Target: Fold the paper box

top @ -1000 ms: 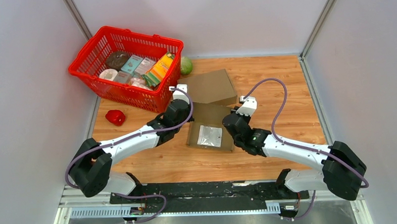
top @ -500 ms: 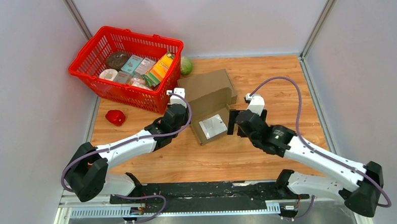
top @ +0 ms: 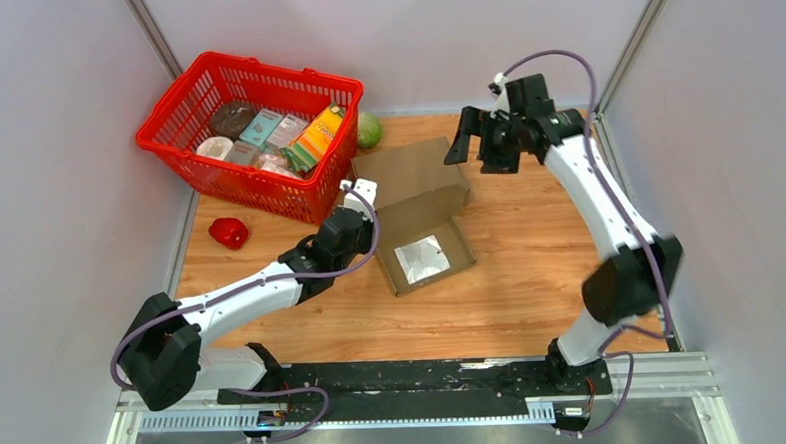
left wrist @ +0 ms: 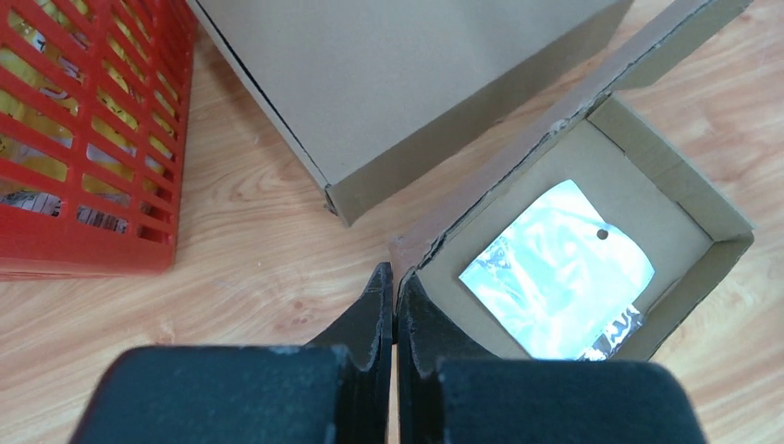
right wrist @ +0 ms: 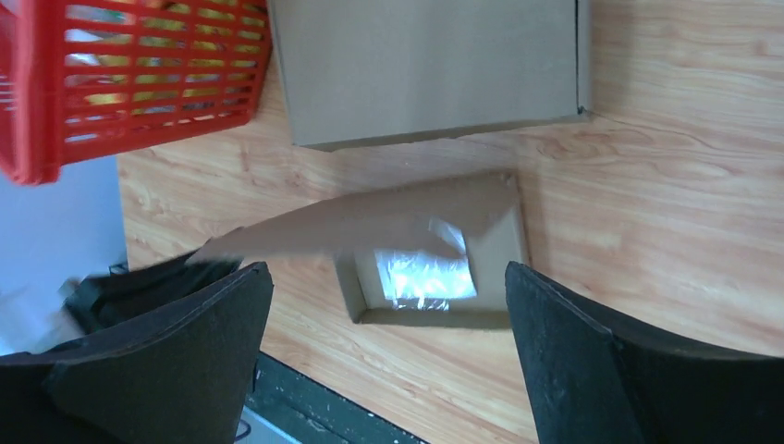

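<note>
You find the paper box [top: 409, 221] in the middle of the wooden table [top: 531, 266], lying open with the tray part towards the arms and another cardboard box behind it, nearer to the far wall. Inside the tray lies a shiny silver pouch [left wrist: 555, 268], flat on the bottom. Your left gripper [left wrist: 395, 277] stands at the far-left corner of the tray. Its two fingers are pressed together with only a thin line between them, and the tips touch the edge of the cardboard wall. From the left wrist view you cannot tell whether a piece of the wall is pinched between them or only touched. Your right gripper [top: 474, 150] is raised high above the far right part of the table, well apart from the box, and its jaws stand wide with nothing between them. In the right wrist view the open tray shows far below, between the two fingers. A red basket [top: 227, 169] full of groceries stands at the far left, just beside the other cardboard box. A green round thing [top: 368, 130] sits just to the right of the basket, and a small red thing [top: 229, 232] lies on the table near its front.
</note>
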Robot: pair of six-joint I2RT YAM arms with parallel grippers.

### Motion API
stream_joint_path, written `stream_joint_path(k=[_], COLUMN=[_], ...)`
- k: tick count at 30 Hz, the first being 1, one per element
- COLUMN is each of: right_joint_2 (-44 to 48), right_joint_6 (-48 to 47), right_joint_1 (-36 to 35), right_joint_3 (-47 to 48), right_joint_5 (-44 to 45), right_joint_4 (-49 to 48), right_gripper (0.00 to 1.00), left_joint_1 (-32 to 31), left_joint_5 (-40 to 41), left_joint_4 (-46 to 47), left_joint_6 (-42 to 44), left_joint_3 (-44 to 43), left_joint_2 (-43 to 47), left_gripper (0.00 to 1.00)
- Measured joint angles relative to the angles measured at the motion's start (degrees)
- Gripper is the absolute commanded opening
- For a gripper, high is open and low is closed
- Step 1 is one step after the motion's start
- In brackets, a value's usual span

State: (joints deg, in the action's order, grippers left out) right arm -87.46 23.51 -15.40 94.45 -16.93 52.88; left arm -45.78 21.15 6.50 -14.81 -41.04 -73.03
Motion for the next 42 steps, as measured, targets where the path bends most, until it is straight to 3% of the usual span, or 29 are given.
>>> stream_joint_path(k=[4,8,11,17,22,27,33,38,40,42], right_joint_2=[-16.5,-22.1,-21.2,-18.7,-18.9,-19.0,-18.3,-15.7,-14.4,-13.4], right_joint_6=[-0.8,0.5,1.9,5.2,5.4,4.7,8.4,12.5,13.5,14.4], right_joint_1=[1.4,2.0,2.0,1.9,2.1,2.1,2.1,2.1,2.1,2.0], right_joint_3=[7.7,7.7,5.3,-0.7,-0.7,-1.5,-6.5,-10.6,-12.1,-13.6], right_joint_5=[-5.6,-7.3,-9.3,-13.2,-13.5,-14.4,-18.8,-20.6,-20.4,-20.5], right_joint_4=[3.5,8.4,9.4,9.3,9.1,8.4,3.8,-0.4,-1.7,-2.7], right_gripper=[0.95,0.89,0.8,0.73,0.75,0.72,0.51,0.47,0.44,0.43], left_joint_1=[0.0,0.0,0.0,-0.2,-0.4,-0.4,-0.4,-0.3,-0.4,-0.4], left_joint_5=[-2.0,-3.3,-3.8,-4.3,-4.4,-4.3,-3.9,-3.6,-3.3,-3.2], left_joint_4=[-1.9,-2.8,-2.9,-2.3,-1.3,-1.2,-1.8,-2.5,-2.8,-3.4], left_joint_6=[2.0,3.3,3.8,4.7,5.9,6.9,7.4,6.0,5.0,4.0], left_joint_3=[0.0,0.0,0.0,0.0,0.0,0.0,0.0,-0.7,-0.9,-1.3], left_joint_2=[1.7,1.8,1.8,0.9,0.2,0.1,-0.9,-1.4,-1.4,-1.4], left_gripper=[0.0,0.0,0.0,0.0,0.0,0.0,0.0,0.0,0.05,0.18])
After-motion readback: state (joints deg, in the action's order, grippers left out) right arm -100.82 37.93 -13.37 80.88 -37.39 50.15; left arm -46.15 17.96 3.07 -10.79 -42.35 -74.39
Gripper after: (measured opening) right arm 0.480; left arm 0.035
